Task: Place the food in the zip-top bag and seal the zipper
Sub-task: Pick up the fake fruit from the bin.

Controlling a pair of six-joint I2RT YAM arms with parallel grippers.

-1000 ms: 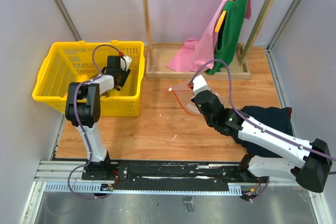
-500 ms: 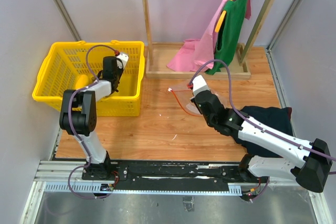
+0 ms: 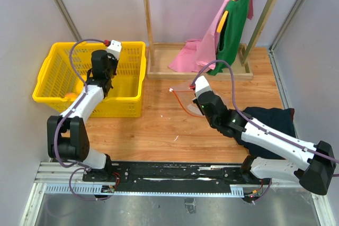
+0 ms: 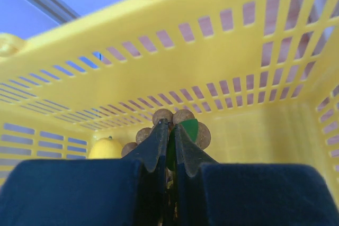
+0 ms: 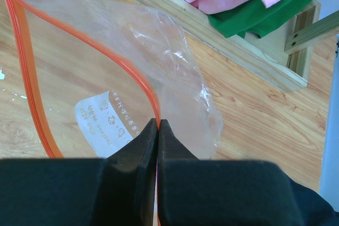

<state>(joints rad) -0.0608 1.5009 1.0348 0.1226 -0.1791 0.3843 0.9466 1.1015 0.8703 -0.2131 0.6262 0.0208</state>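
My left gripper [image 3: 104, 80] is inside the yellow basket [image 3: 127, 108]. It is shut on a grape bunch [image 4: 183, 116] with dark brownish berries and a green leaf [image 4: 188, 128], held off the basket floor. A yellow oval fruit [image 4: 107, 148] lies behind it to the left. A small orange fruit [image 3: 69, 96] sits at the basket's front wall. My right gripper [image 3: 194, 104] is shut on the red-orange zipper [image 5: 139, 86] of the clear zip-top bag [image 5: 169, 56], which lies on the wooden floor with its mouth held open.
A wooden clothes rack base [image 3: 159, 70] stands behind the bag, with pink [image 3: 196, 51] and green [image 3: 235, 19] garments hanging over it. A dark cloth [image 3: 270, 120] lies at the right beside my right arm. Grey walls close in both sides.
My left gripper has risen and moved left and back inside the basket, carrying the grape bunch. The right gripper and the bag have stayed put.
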